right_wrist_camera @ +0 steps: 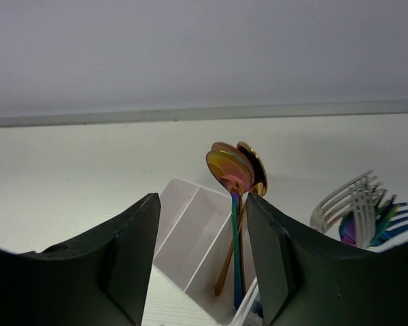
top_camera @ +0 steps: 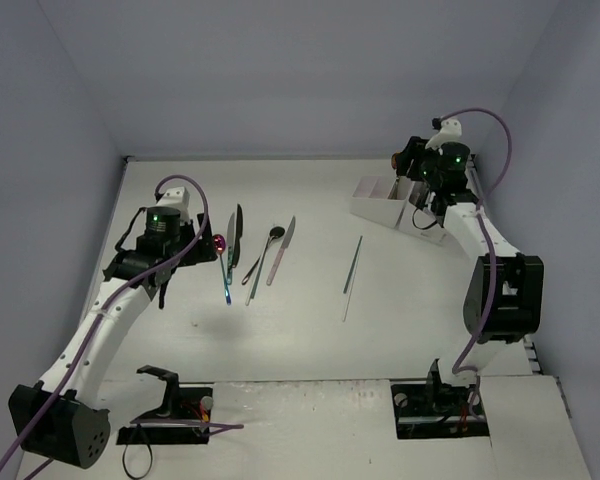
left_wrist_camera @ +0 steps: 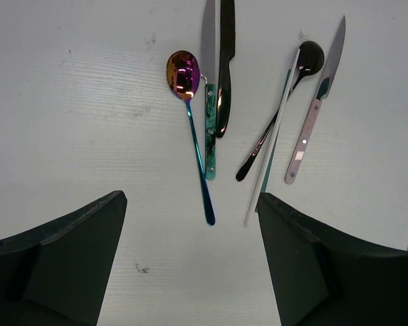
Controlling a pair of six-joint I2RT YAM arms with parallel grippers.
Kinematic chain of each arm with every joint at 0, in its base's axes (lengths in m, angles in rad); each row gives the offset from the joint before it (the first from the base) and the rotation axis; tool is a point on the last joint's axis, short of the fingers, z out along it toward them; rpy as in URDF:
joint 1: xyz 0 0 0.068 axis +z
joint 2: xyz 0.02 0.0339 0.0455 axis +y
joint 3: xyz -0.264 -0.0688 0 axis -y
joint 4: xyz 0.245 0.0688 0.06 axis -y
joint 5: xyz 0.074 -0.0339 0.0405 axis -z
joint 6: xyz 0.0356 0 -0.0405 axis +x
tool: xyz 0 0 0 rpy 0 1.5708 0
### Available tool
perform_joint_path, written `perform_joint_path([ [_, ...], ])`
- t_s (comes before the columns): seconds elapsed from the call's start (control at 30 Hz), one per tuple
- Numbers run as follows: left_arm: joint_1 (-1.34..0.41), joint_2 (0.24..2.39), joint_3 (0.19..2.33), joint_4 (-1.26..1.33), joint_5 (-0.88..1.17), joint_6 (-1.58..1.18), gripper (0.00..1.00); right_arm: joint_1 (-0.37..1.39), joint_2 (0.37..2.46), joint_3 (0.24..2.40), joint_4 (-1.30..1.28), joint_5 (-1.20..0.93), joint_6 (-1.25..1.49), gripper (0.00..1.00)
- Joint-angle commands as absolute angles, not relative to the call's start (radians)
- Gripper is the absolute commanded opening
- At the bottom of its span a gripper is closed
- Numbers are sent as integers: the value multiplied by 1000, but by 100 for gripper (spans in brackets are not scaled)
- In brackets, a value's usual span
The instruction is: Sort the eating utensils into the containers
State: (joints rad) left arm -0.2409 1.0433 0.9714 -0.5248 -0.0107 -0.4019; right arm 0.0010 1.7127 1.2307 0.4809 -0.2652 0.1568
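Spread wide and empty, my left hand (left_wrist_camera: 190, 204) hangs over the rainbow spoon (left_wrist_camera: 183, 71) and knives (left_wrist_camera: 226, 61) near the counter (left_wrist_camera: 68, 136) left edge, with bare room around. My right hand (right_wrist_camera: 202, 204), fingers apart, faces the containers (right_wrist_camera: 190, 231) at the far right corner, where the forks (right_wrist_camera: 347, 200) are half hidden behind my finger.

White table (top_camera: 310, 345), pale lavender walls (top_camera: 300, 70) on three sides, scuffed near board (top_camera: 320, 425)
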Motion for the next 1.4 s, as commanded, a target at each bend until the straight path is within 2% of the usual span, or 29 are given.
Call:
perform_joint_path([
  [0.0,-239,1084,989,-484,38,-454,75,5,1532,1241,483,-221,172,53],
  [0.2,-249,1184,1005,-482,68,-512,74,45,1360,1161,376,-201,238,56],
  [0.43,-252,1336,1046,-479,-36,-615,55,155,1207,975,344,-131,308,56],
  [0.57,-253,1447,1083,-474,-77,-648,48,171,1180,908,341,-158,336,56],
  [0.8,-253,1598,1122,-445,-101,-675,44,185,1141,835,342,-179,348,56],
  [1.27,-276,1781,1181,-411,-122,-681,30,192,1154,799,342,-206,331,57],
  [1.37,-281,1793,1165,-411,-121,-702,25,193,1155,799,342,-209,331,57],
])
